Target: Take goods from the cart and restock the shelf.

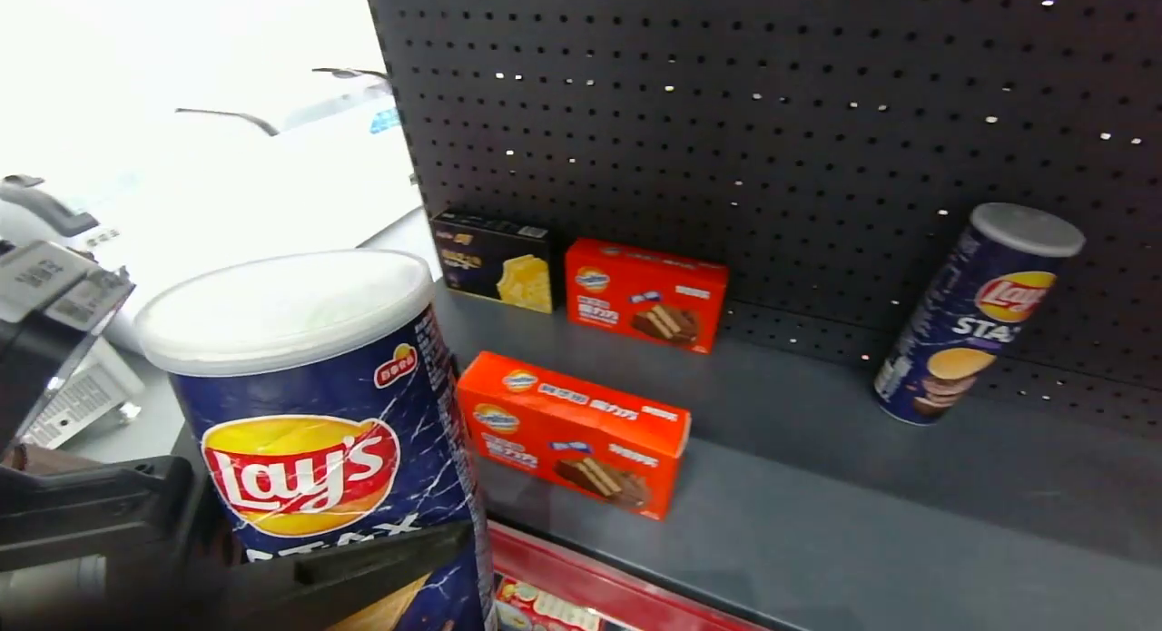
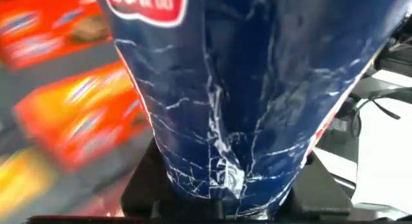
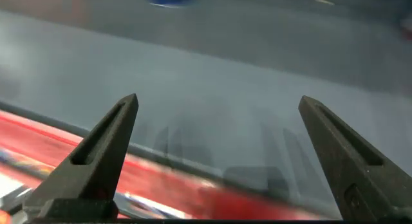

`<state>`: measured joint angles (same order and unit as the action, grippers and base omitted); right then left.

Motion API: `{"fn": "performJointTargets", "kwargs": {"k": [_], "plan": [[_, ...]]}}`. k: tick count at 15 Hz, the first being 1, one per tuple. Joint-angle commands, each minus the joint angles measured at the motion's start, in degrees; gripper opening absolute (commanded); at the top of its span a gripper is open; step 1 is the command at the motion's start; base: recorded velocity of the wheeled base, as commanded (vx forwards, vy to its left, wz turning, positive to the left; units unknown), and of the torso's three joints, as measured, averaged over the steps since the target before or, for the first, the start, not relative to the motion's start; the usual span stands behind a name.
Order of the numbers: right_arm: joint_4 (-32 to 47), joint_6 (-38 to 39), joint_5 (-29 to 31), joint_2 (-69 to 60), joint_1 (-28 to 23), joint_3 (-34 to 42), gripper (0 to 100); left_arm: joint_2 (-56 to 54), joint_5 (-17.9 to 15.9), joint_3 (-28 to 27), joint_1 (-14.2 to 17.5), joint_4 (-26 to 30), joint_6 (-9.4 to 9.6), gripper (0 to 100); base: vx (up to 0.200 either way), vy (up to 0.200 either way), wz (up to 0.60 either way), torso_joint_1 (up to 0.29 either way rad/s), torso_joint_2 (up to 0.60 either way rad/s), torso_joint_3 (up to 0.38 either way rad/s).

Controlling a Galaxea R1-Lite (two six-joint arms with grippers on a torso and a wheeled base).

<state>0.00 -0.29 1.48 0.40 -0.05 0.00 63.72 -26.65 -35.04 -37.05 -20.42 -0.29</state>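
So the dark blue cardboard chip can with the white plastic lid (image 1: 309,413) is in the left claw (image 1: 272,540), clamped around the middle of the body with the lid end up. Its long axis is close to vertical, maybe a slight lean. In the head view it sits around 8 o'clock, close to the camera, at the front left corner of the dark grey metal shelf (image 1: 862,504). I can't tell whether it's actually over the deck yet.

Just beside it at 3 o'clock is an orange cardboard snack box (image 1: 572,431). A second orange box (image 1: 646,295) and a black box (image 1: 495,259) sit further back, around 1 o'clock, against the black pegboard (image 1: 726,113). A matching blue chip can (image 1: 976,313) stands at 3 o'clock by the pegboard and looks tilted.

The bare deck lies at 4 o'clock past the near orange box, so I'd guess the can has to travel that way, staying clear of the box.

The right claw (image 3: 219,153) hangs wide open and empty above the shelf's front edge with the red strip (image 1: 590,576)
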Motion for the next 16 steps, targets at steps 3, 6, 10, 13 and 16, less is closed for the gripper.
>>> {"fn": "performJointTargets", "kwargs": {"k": [3, 6, 10, 13, 16], "plan": [[0.00, 0.03, 0.02, 0.04, 0.05, 0.00, 100, 0.26, 0.02, -0.30, -0.13, -0.06, 0.38, 0, 0.000, 0.000, -0.60, 0.004, 0.00, 0.001], [0.00, 0.03, 0.02, 0.04, 0.05, 0.00, 100, 0.26, 0.02, -0.56, 0.13, -0.06, 0.38, 0, 0.000, 0.000, -0.40, 0.002, 0.00, 0.003], [0.00, 0.03, 0.02, 0.04, 0.05, 0.00, 100, 0.18, 0.02, -0.47, 0.31, 0.03, 0.38, 0, 0.000, 0.000, 0.00, 0.000, 0.00, 0.000], [0.00, 0.03, 0.02, 0.04, 0.05, 0.00, 100, -0.18, 0.02, -0.38, 0.40, 0.03, 0.29, 0, 0.000, 0.000, 0.00, 0.000, 0.00, 0.000], [0.00, 0.03, 0.02, 0.04, 0.05, 0.00, 100, -0.18, 0.02, -0.30, 0.40, 0.03, 0.29, 0, 0.000, 0.000, 0.00, 0.000, 0.00, 0.000]]}}
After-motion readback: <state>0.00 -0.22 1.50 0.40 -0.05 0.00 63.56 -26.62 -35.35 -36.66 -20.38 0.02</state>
